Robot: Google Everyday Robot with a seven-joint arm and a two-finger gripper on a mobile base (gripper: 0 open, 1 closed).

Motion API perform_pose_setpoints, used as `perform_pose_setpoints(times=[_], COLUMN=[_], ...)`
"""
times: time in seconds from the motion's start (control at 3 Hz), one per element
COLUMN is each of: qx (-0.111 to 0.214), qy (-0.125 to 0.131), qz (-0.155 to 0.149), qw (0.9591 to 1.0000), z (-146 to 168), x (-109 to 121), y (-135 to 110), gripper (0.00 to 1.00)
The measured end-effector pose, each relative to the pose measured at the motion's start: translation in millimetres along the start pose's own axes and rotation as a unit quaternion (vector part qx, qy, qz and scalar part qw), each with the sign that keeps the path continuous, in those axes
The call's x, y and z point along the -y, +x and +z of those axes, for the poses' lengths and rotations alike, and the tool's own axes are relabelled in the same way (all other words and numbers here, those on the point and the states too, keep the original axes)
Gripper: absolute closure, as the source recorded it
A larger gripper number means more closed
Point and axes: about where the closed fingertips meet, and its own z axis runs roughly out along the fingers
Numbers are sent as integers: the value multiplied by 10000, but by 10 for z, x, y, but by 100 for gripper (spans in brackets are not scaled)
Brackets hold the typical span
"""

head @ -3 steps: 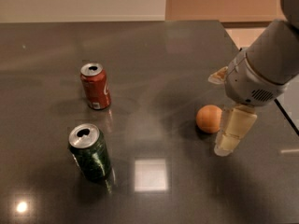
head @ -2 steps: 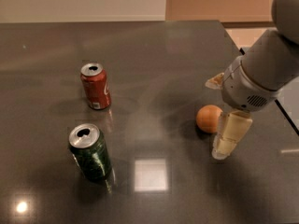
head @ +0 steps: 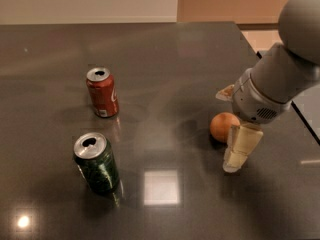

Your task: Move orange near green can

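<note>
The orange (head: 222,126) rests on the dark table (head: 175,74) at the right. The green can (head: 96,163) stands upright at the front left, well apart from the orange. My gripper (head: 231,129) is down at the orange, coming from the right. Its pale near finger (head: 241,146) stands against the orange's front right side with its tip just above the table. The other finger (head: 225,92) shows only as a tip behind the orange. The jaws look open, one on each side of the orange. The orange is on the table, not lifted.
A red can (head: 102,92) with white lettering stands upright behind the green can, at the left middle. The table's right edge (head: 300,119) runs just behind my arm. A bright light reflection (head: 161,187) lies on the table at the front.
My gripper has shifted slightly left and down, closing in on the orange. The orange and both cans have not moved.
</note>
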Motion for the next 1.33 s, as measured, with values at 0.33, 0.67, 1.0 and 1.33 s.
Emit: perform_pose_setpoints(times=[0.33,0.67,1.0,1.33], qx=[2,30,54,120], qy=[-36,-53,-48,-40], qz=[1,13,16,-33], qw=[10000,10000,10000,9999], z=[58,74,62,15], x=[14,26,39,55], y=[28,34,33,-33], gripper=[16,41,63,86])
